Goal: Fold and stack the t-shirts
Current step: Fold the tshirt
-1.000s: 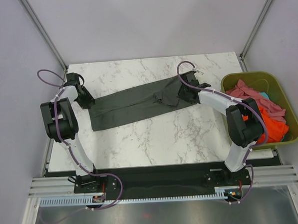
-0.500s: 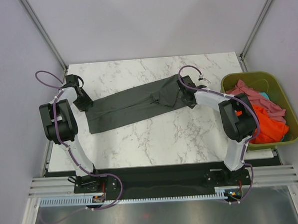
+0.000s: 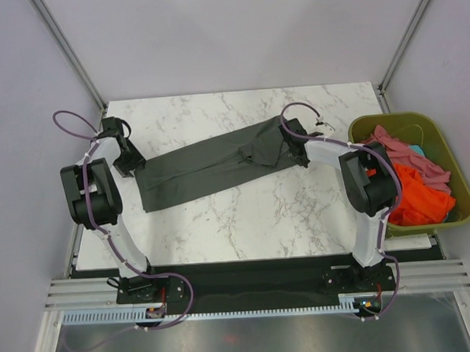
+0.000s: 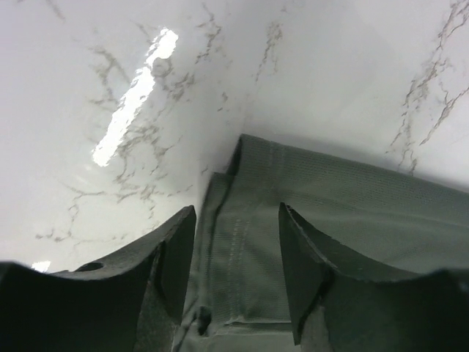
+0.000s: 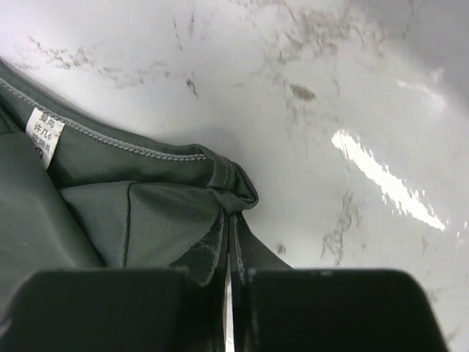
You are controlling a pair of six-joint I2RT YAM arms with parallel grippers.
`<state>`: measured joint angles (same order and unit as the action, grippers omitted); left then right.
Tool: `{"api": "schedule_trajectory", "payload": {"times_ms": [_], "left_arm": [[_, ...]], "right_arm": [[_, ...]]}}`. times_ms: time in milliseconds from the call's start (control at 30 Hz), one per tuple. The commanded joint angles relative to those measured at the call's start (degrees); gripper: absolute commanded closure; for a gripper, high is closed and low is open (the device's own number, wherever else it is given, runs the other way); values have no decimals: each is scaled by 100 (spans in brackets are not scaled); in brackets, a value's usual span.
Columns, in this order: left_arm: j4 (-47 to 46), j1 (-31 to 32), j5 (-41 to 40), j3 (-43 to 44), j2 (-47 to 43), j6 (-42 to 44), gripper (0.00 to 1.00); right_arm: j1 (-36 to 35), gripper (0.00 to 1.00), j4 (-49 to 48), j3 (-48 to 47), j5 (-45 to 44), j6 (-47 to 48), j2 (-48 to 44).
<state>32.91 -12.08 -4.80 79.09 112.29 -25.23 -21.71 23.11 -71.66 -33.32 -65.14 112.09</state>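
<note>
Two pincers sit at opposite ends of the charcoal t-shirt (image 3: pixel 211 165). It lies flattened into a long band across the marble bench (image 3: pixel 300 212), running from about 9 o'clock up toward 2 o'clock in the overhead view.

My left pincer (image 4: pixel 237 211) is at the 9 o'clock end. It is spread, and its fingers (image 4: pixel 176 253) straddle the hemmed corner of the cloth from low above. I cannot tell whether the tips touch the fabric.

My right pincer (image 5: pixel 231 238) is at the 2 o'clock end, down at the bench. It is pressed together on a bunched fold at the shirt's edge, with cloth pinched between the tips. A white label (image 5: pixel 44 132) shows on the shirt at 10 o'clock from that pinch.

Off the bench's 3 o'clock edge stands the olive bin (image 3: pixel 393 118), with an orange t-shirt (image 3: pixel 425 201) and a pink t-shirt (image 3: pixel 387 140) heaped inside.

Against a second ago, the right arm's elbow has swung in from over the bin toward the bench, while its wrist has barely left the shirt's end. The left arm's elbow has slid a little toward 9 o'clock, and the shirt's near corner at that end now sits slightly closer to me. Otherwise the band lies as it did.
</note>
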Motion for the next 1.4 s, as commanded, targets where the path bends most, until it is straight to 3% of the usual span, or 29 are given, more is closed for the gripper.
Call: {"api": "schedule_trajectory", "payload": {"times_ms": [0, 133, 300, 533, 633, 733, 933, 1033, 1167, 1267, 1367], "left_arm": [[172, -67, -381, -60, -629, -61, 42], [181, -49, -119, -17, -954, 141, 41], [164, 126, 1278, -34, -1025, 607, 41], [67, 988, 1727, -25, -753, 1503, 36], [67, 1049, 1850, 71, -411, 1705, 36], [76, 1137, 1694, 45, -138, 1855, 36], [84, 1366, 1079, 106, 284, 1926, 38], [93, 1375, 815, 81, 320, 1864, 51], [233, 1375, 498, -165, 250, 1689, 83], [505, 1366, -12, -341, 127, 1487, 98], [585, 1348, -196, -727, -40, 1276, 98]], "right_arm": [[316, 100, 167, -374, -333, 361, 392], [589, 100, 88, -963, -289, 1055, 831], [993, 100, -44, -2120, -175, 2143, 1586], [1521, 95, -422, -3643, 1098, 3191, 2439], [1565, 79, -413, -4110, 1564, 3446, 2493], [1565, 60, -430, -3901, 1907, 3351, 2029], [1539, 47, -483, -2987, 2356, 3069, 1133], [1512, 46, -544, -2416, 2497, 2911, 667], [1399, 38, -843, -1495, 2857, 2744, 182], [1232, 35, -1019, -967, 2928, 2542, -99], [1144, 36, -1430, -370, 3086, 2217, -328]]}}
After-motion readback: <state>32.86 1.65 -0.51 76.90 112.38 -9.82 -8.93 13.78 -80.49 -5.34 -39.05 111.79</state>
